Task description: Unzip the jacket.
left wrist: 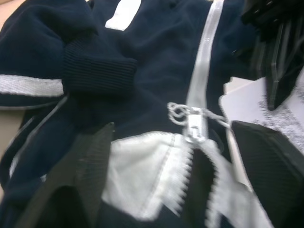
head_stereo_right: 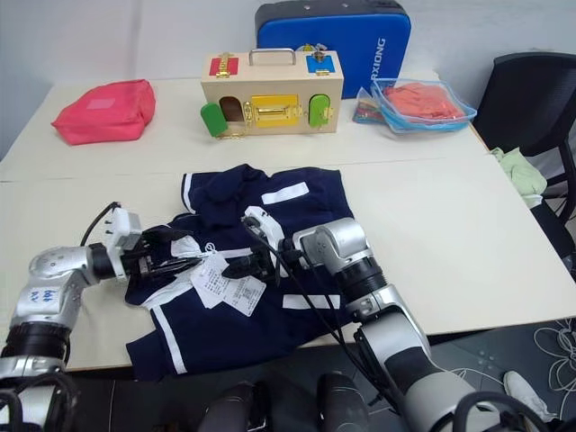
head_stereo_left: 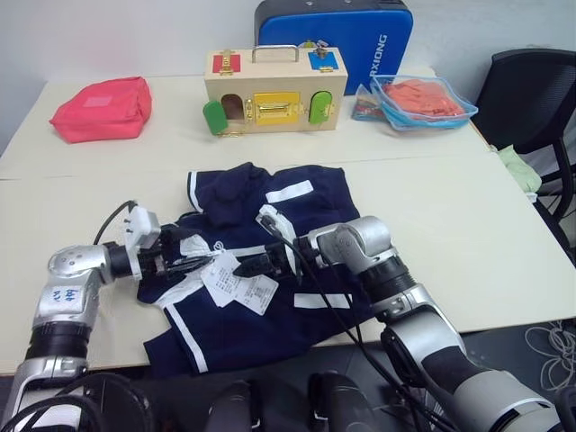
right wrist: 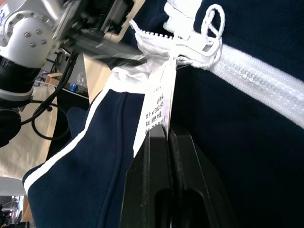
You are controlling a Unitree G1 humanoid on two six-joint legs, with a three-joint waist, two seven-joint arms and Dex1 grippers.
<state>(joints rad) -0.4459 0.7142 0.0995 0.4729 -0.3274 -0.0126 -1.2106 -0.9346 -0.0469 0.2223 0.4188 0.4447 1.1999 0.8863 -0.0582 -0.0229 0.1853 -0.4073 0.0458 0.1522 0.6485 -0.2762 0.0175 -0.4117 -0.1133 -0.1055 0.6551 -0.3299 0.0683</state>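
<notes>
The navy-blue jacket (head_stereo_left: 270,270) with white piping lies flat near the table's front edge, collar toward the left arm. Its white zip (left wrist: 205,61) is parted only at the collar, where the slider (left wrist: 194,126) sits with a cord loop. My left gripper (left wrist: 173,128) is open, one finger on each side of the slider and over the white collar lining. My right gripper (right wrist: 167,129) points at it from the other side, a little short of the slider. It is shut, with the edge of a white paper tag (right wrist: 159,102) pinched between its fingers. Several tags (head_stereo_left: 238,283) lie on the jacket.
At the back of the table (head_stereo_left: 432,225) are a pink pouch (head_stereo_left: 101,108), a wooden lock box (head_stereo_left: 274,90), a blue case (head_stereo_left: 346,31) and a clear tub of orange items (head_stereo_left: 427,99). A black chair (head_stereo_left: 531,99) stands at the right.
</notes>
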